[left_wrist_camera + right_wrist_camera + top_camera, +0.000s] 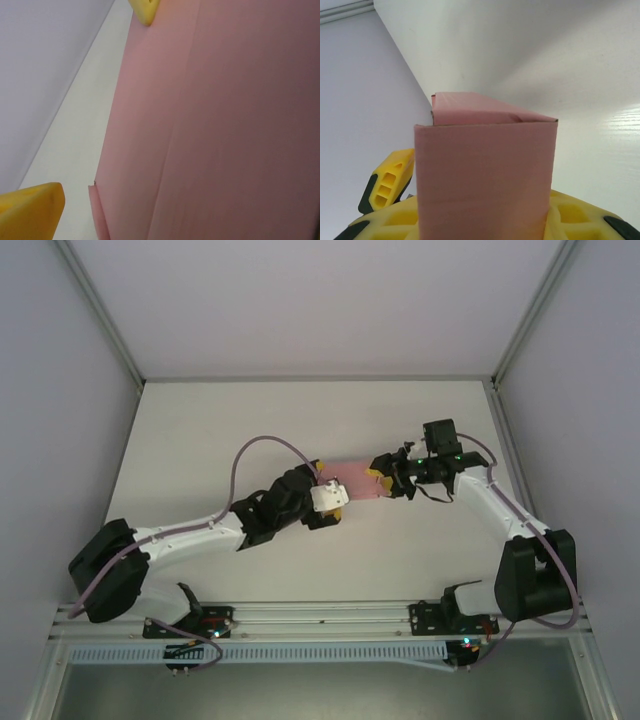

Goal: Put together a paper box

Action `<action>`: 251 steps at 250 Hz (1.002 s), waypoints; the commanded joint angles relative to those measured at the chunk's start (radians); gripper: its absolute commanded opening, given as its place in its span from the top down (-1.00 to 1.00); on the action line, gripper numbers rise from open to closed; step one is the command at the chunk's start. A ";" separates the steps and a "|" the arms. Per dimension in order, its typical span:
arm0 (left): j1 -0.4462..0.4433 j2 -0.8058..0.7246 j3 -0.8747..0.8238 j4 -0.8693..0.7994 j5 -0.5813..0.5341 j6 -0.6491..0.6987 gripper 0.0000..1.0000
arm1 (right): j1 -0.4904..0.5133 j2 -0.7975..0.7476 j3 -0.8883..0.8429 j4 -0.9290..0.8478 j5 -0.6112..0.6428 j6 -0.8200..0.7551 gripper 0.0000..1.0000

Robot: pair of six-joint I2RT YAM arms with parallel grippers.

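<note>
Paper box [355, 485] is held in the air above mid-worktop [250, 410], well off every edge, bridging the two arms. Right jaws are clenched on its right end. In the right wrist view, yellow fingers [390, 182] flank the pink card, which is folded into a rectangular shape. Left jaws are fully released and straddle the left end, with fingertips [30, 212] just beside the card. Can't tell if they touch it.
</note>
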 commanded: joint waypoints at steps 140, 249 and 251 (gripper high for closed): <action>-0.032 0.037 -0.013 0.136 -0.073 0.071 -0.06 | -0.009 -0.082 -0.062 -0.015 -0.047 0.022 -0.05; 0.006 0.031 0.069 -0.273 0.121 -0.067 0.09 | -0.017 -0.133 0.113 0.042 0.448 -0.304 -0.59; 0.009 0.030 0.068 -0.276 0.131 -0.070 0.09 | -0.017 -0.136 0.112 0.046 0.454 -0.308 -0.59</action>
